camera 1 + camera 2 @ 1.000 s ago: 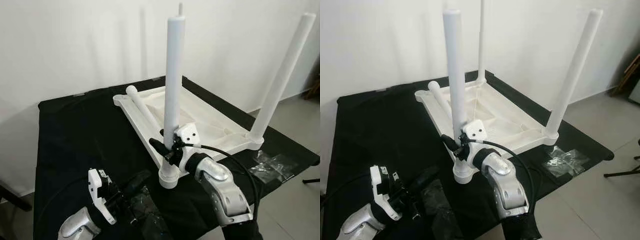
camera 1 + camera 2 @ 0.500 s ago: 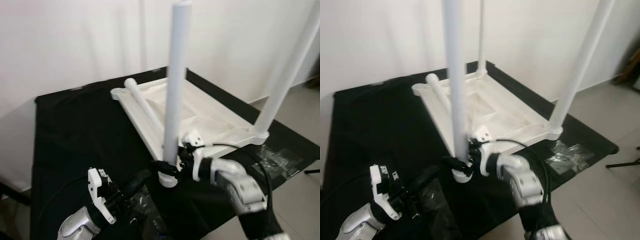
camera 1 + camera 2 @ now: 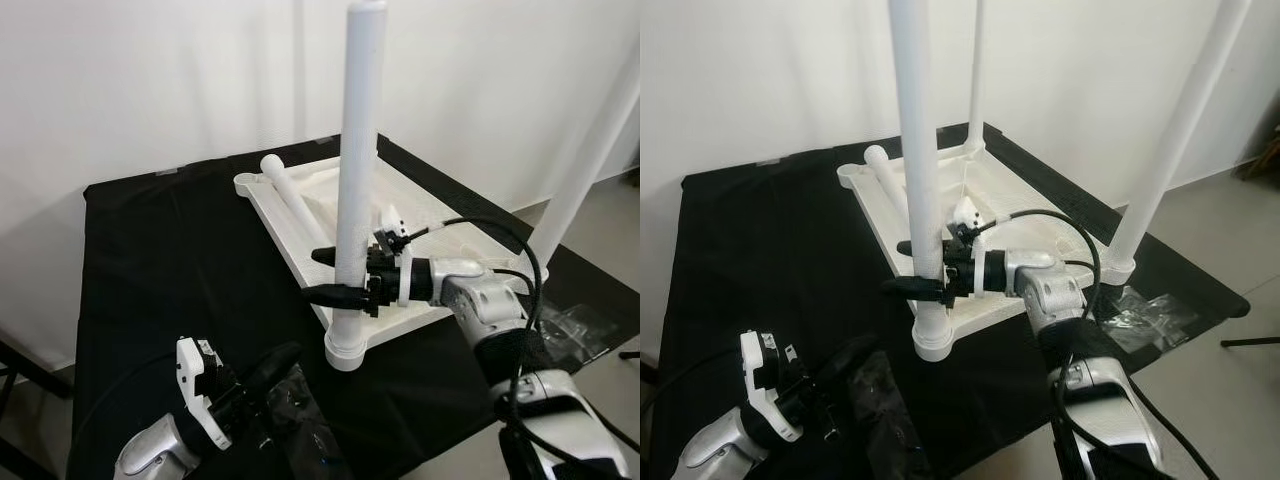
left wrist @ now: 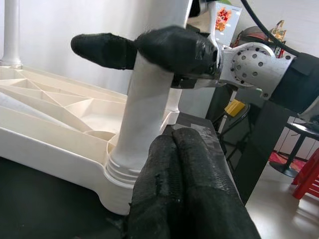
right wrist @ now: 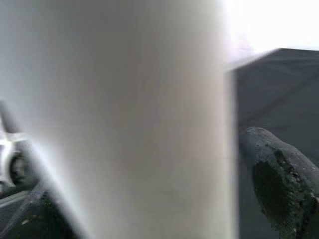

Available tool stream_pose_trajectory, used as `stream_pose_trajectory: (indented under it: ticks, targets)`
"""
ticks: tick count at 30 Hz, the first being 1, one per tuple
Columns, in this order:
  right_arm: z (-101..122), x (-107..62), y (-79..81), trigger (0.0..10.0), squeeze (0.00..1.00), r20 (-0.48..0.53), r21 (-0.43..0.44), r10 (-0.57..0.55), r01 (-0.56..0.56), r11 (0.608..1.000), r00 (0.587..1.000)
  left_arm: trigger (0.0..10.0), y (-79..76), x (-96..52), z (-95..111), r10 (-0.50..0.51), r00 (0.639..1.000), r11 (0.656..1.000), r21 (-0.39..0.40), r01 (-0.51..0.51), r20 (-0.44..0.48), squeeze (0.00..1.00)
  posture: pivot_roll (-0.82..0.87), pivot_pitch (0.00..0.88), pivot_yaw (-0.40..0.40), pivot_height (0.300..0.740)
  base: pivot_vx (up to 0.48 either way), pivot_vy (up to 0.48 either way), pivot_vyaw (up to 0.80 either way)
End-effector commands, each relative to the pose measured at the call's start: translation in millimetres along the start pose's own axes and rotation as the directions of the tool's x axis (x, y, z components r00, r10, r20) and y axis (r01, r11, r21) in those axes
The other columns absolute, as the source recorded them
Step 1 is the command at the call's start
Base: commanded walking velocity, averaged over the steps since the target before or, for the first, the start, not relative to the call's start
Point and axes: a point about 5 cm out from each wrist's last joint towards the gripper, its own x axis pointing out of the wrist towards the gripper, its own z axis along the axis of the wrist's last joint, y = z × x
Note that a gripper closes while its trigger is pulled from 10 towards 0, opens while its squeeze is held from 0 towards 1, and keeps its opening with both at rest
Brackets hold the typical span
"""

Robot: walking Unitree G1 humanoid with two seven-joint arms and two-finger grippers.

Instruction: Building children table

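The white tabletop (image 3: pixel 300 215) lies upside down on the black-draped bench (image 3: pixel 150 260), underside up. 3 legs stand upright in its corner sockets, long axes vertical: the near leg (image 3: pixel 355 170) in the corner closest to the robot, a second leg (image 3: pixel 1175 130) at the right corner, a third leg (image 3: pixel 975 70) at the far corner. A 4th, loose leg (image 3: pixel 290 205) lies flat in the tray of the underside, its long axis running from the far left corner toward the near leg, rounded end pointing away.

The right gripper (image 3: pixel 340 275) reaches in level from the right, its jaws closed around the near leg low down, just above the socket collar (image 3: pixel 345 350); 1 finger shows on each side of the tube.

The left gripper (image 3: pixel 270 370) rests low over the bench near the front edge, jaws pressed together with nothing between them, pointing toward the collar. Beside it lies what looks like a clear plastic bag (image 3: pixel 300 430); another bag (image 3: pixel 1150 315) lies at the right edge.
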Motion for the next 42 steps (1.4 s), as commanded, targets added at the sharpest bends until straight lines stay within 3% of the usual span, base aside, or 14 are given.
stream_pose_trajectory:
  ticks: [1,2,3,16,18,19,22,30,31,34,35,37,38,42]
  targets:
    - [3,3.2,0.4,10.0,0.00,0.011,-0.003,0.023,-0.023,1.000,1.000,10.0,-0.7,-0.9,-3,0.006,1.000,1.000,-0.004,-0.006,-0.013,0.00,-0.02,0.000,-0.027,0.740,0.000,0.000,0.00]
    - [2,2.8,0.5,2.6,0.00,0.011,0.010,0.044,-0.044,0.999,0.999,10.0,-1.2,-1.0,-3,0.006,1.000,1.000,-0.004,-0.006,-0.013,0.00,-0.02,0.000,-0.032,0.740,0.000,0.000,0.00]
    - [0,1.7,1.2,0.0,0.00,0.009,0.020,0.058,-0.058,0.998,0.998,10.0,-1.6,-1.0,-3,0.006,1.000,1.000,-0.004,-0.006,-0.012,0.00,-0.02,0.000,-0.032,0.740,0.000,0.000,0.00]
    - [-22,-18.7,9.8,0.0,0.00,0.048,-0.012,-0.153,0.153,0.988,0.987,10.0,-2.2,-2.1,0,0.007,1.000,1.000,-0.007,-0.007,-0.005,0.00,-0.05,0.000,-0.022,0.740,0.000,0.000,0.00]
    - [-50,-4.3,16.7,0.0,0.00,0.040,0.114,-0.454,0.447,0.887,0.890,10.0,-1.1,-3.2,1,0.008,1.000,1.000,-0.005,-0.008,-0.005,0.00,-0.06,0.000,-0.021,0.740,0.000,0.000,0.00]
    - [-70,-0.6,24.1,0.0,0.00,-0.012,0.204,-0.658,0.646,0.735,0.753,10.0,-0.2,-4.0,2,0.010,1.000,1.000,-0.003,-0.010,-0.004,0.00,-0.07,0.000,-0.017,0.740,0.000,0.000,0.00]
    - [-93,7.5,43.1,0.0,0.00,-0.099,0.176,-0.700,0.705,0.688,0.708,10.0,0.6,-4.6,2,0.011,1.000,1.000,-0.003,-0.011,-0.003,0.00,-0.08,0.000,-0.012,0.740,0.000,0.000,0.00]
    - [-90,12.0,39.2,0.0,0.00,-0.106,0.104,-0.661,0.670,0.735,0.743,10.0,4.1,-3.4,2,0.009,1.000,1.000,-0.001,-0.009,-0.012,0.00,-0.07,0.000,-0.008,0.740,0.000,0.000,0.00]
    - [-89,11.4,39.5,10.0,0.00,-0.100,0.111,-0.659,0.666,0.738,0.746,10.0,4.3,-3.9,2,0.021,1.000,1.000,0.001,-0.021,-0.004,0.00,-0.07,0.000,-0.008,0.740,0.000,0.000,0.00]
    - [-84,10.3,40.6,10.0,0.00,-0.086,0.138,-0.647,0.652,0.746,0.758,10.0,4.3,-4.0,2,0.026,1.000,1.000,0.002,-0.026,-0.001,0.00,-0.06,0.000,-0.008,0.740,0.000,0.000,0.00]
    - [-80,10.2,41.9,10.0,0.26,-0.067,0.142,-0.623,0.626,0.767,0.779,10.0,4.3,-3.8,2,0.024,1.000,1.000,0.002,-0.024,-0.002,0.00,-0.07,0.000,-0.006,0.740,0.000,0.000,0.00]
    - [-76,9.0,41.9,10.0,0.26,-0.060,0.127,-0.622,0.624,0.771,0.780,10.0,3.9,-3.4,2,0.020,1.000,1.000,0.001,-0.020,-0.004,0.00,-0.06,0.000,-0.006,0.740,0.000,0.000,0.00]
    - [-67,8.2,40.6,10.0,1.00,-0.031,0.118,-0.571,0.570,0.813,0.821,10.0,3.4,-2.9,2,0.017,1.000,1.000,0.000,-0.017,-0.006,0.00,-0.06,0.000,-0.009,0.740,0.000,0.000,0.00]
    - [-61,7.5,39.6,10.0,1.00,-0.012,0.110,-0.533,0.531,0.840,0.846,10.0,3.1,-2.7,2,0.016,1.000,1.000,-0.001,-0.016,-0.007,0.00,-0.06,0.000,-0.009,0.740,0.000,0.000,0.00]
